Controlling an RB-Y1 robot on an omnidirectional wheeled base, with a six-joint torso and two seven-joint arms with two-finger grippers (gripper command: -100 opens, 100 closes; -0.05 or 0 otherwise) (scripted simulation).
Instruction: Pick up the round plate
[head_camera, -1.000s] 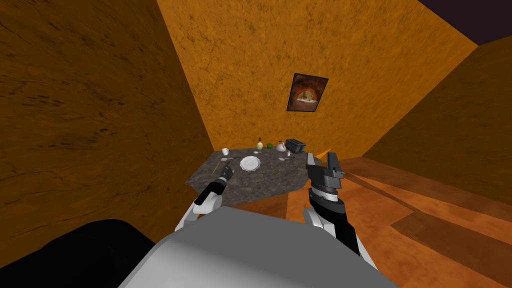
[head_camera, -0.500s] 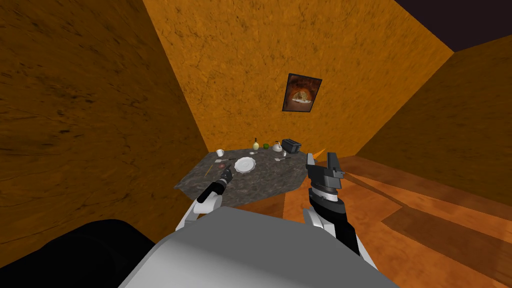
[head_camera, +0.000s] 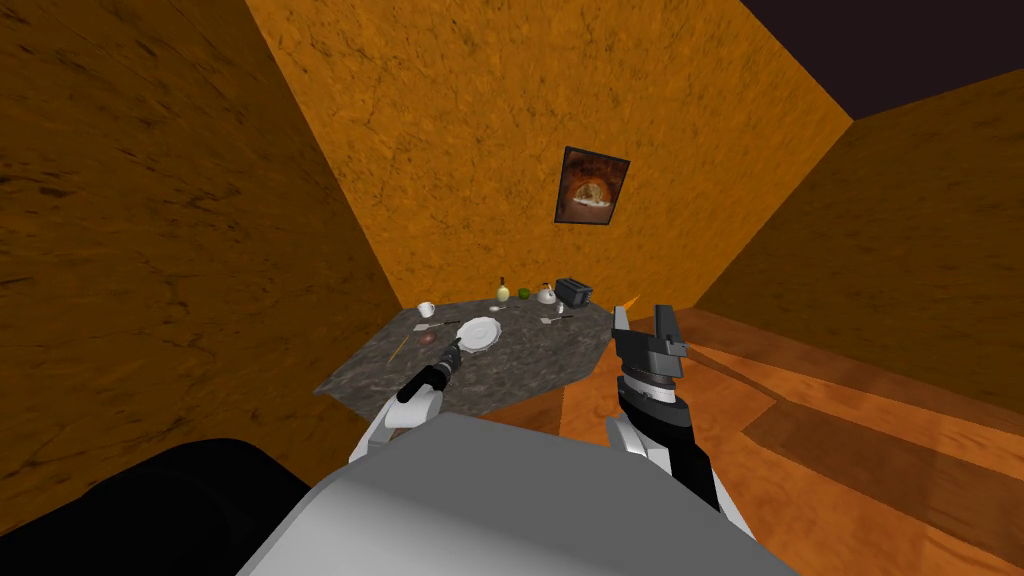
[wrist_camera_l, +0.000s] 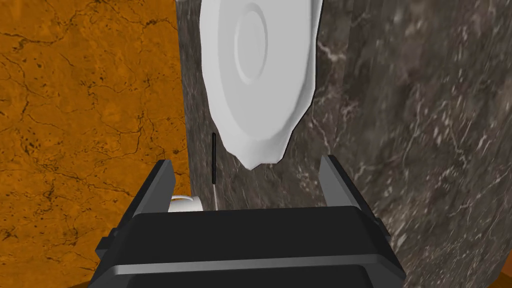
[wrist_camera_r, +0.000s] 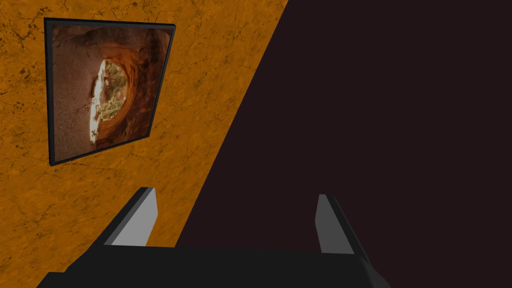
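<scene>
The round plate (head_camera: 480, 332) is white and lies flat on a dark marbled table (head_camera: 520, 365). My left gripper (head_camera: 456, 349) reaches low over the table just short of the plate. In the left wrist view the plate (wrist_camera_l: 260, 75) lies straight ahead. Its near rim comes down to the gap between the spread fingers of the left gripper (wrist_camera_l: 247, 182), and nothing is held. My right gripper (head_camera: 640, 325) is raised beside the table's right end, away from the plate. The right wrist view shows the right gripper (wrist_camera_r: 235, 217) open and holding nothing.
Along the table's far edge stand a white cup (head_camera: 425, 309), a bottle (head_camera: 502, 291), a green fruit (head_camera: 523, 293), a kettle (head_camera: 546, 294) and a dark toaster (head_camera: 574, 291). Cutlery (wrist_camera_l: 214, 155) lies beside the plate. Orange walls close in behind and to the left; wooden floor (head_camera: 850, 450) lies to the right.
My head view has swung, so the table and wall picture slide left in it. The plate now lies closer to my left gripper. The right arm keeps its pose.
</scene>
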